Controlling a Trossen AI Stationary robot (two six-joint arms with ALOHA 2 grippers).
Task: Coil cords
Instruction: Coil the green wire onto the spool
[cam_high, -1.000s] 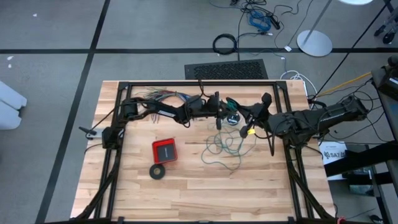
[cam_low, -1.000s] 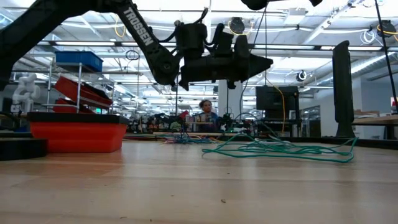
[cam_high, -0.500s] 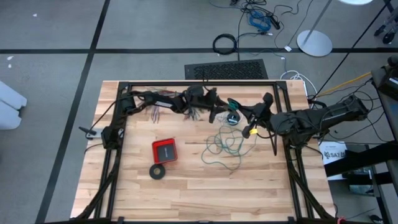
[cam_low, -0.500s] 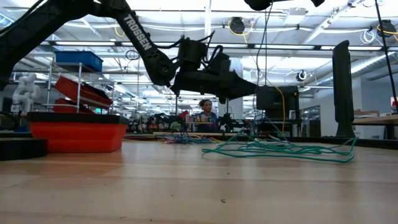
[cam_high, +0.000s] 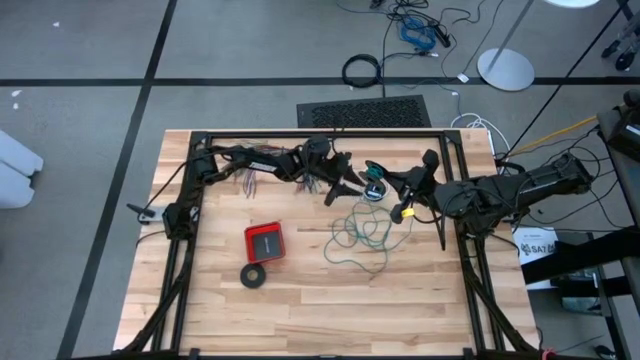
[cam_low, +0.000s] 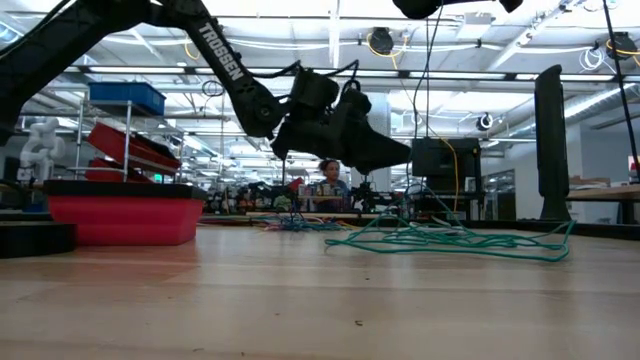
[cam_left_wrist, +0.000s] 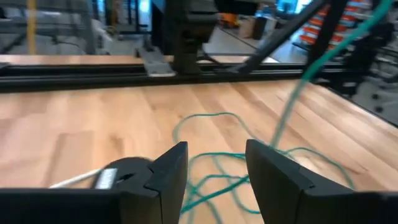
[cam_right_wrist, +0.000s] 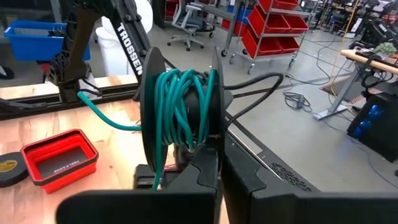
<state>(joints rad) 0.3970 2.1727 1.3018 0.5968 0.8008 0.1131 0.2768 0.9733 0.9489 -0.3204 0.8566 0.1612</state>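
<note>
My right gripper (cam_right_wrist: 217, 168), clenched on the spool (cam_right_wrist: 180, 109), has some teal wire (cam_high: 358, 235) wound; the loose tangle beside it remains, my left gripper (cam_left_wrist: 214, 177) released.

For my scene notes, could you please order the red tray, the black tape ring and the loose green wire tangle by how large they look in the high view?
1. Loose green wire tangle, widest spread.
2. Red tray.
3. Black tape ring, slightly smaller than the tray.

wire (cam_high: 362, 238): teal-green | tray (cam_high: 265, 242): red | tape ring (cam_high: 254, 276): black | table (cam_high: 300, 310): pale wood grain
</note>
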